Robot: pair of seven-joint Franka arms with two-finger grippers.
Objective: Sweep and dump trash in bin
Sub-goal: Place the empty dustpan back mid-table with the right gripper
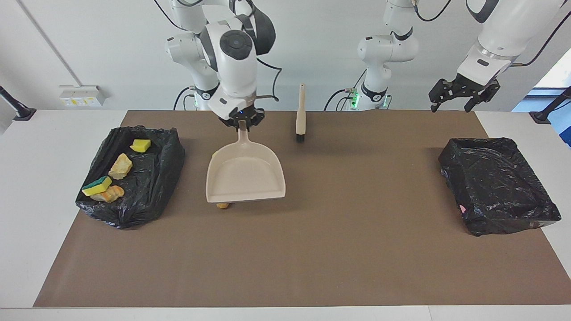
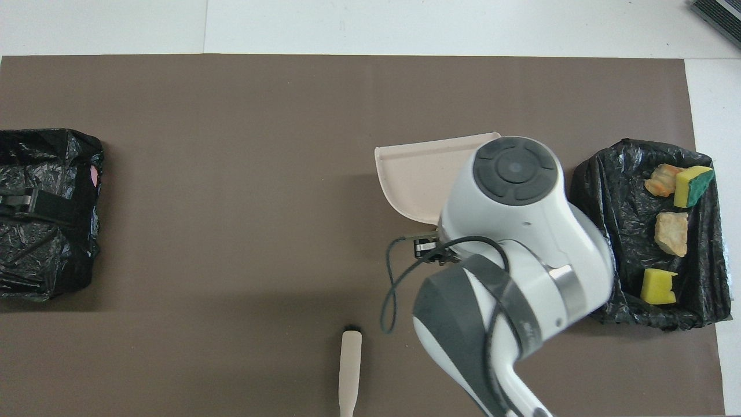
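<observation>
right gripper (image 1: 242,123) clamped on the dustpan (image 1: 244,174) handle, pan empty, one trash lump (image 1: 223,205) peeking from under its lip. four trash pieces (image 1: 120,166) in the bin (image 1: 160,171) at the pan's 9 o'clock in the facing view. brush (image 1: 301,113) upright at pan's 1 o'clock. left gripper (image 1: 461,96) waits raised, fingers spread, above the second bin (image 1: 497,191).

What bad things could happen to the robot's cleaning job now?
A tan lump peeks out from under the dustpan, which the right gripper holds by its handle; if the pan comes down it may squash the lump or push it away. The brush stands alone near the robots, so nothing is ready to sweep that lump in. The left gripper waits in the air over the bin at its end.
</observation>
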